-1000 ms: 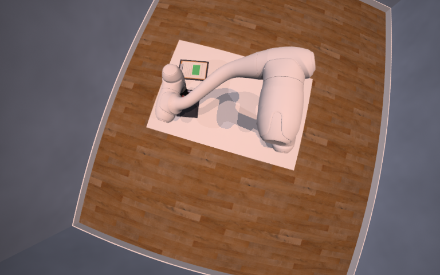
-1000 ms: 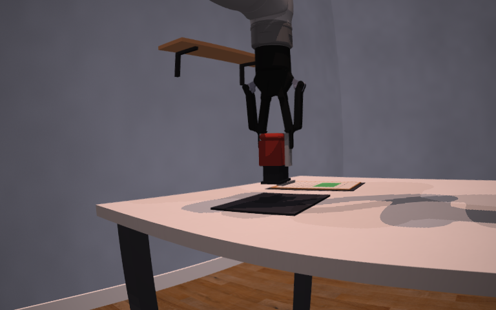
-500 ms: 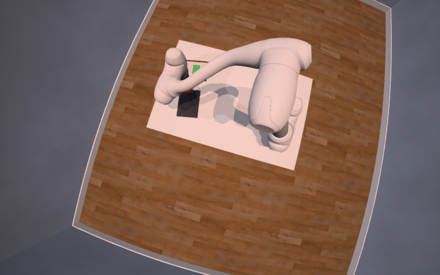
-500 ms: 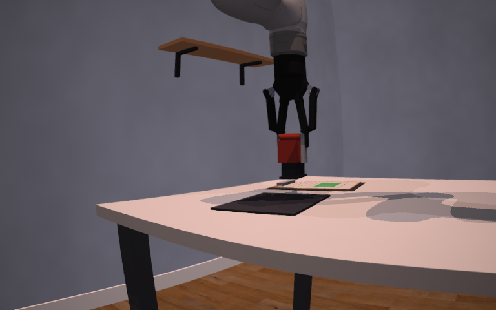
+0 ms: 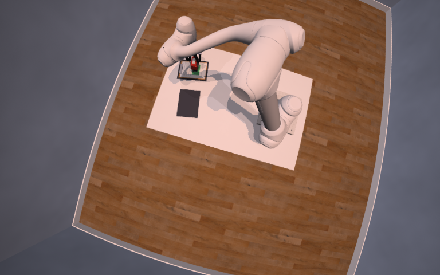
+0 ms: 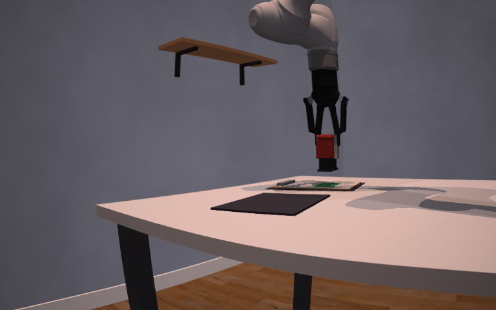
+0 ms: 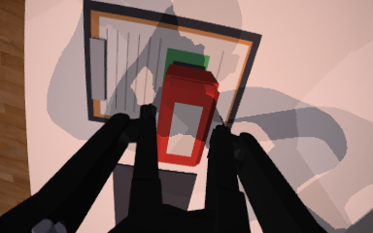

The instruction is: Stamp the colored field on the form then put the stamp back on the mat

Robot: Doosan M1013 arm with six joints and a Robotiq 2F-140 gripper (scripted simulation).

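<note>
The table (image 6: pixel 358 245) carries the dark mat (image 6: pixel 272 203) and, just behind it, the form (image 6: pixel 352 186) on its clipboard, so the trip between them is short. The arm (image 5: pixel 222 34) reaches over the form. Its gripper (image 6: pixel 325 132) pinches the red stamp (image 6: pixel 324 146) by the body, upright, dark base down (ready to land flat). The stamp hangs above the green field (image 7: pixel 187 56), not touching.
</note>
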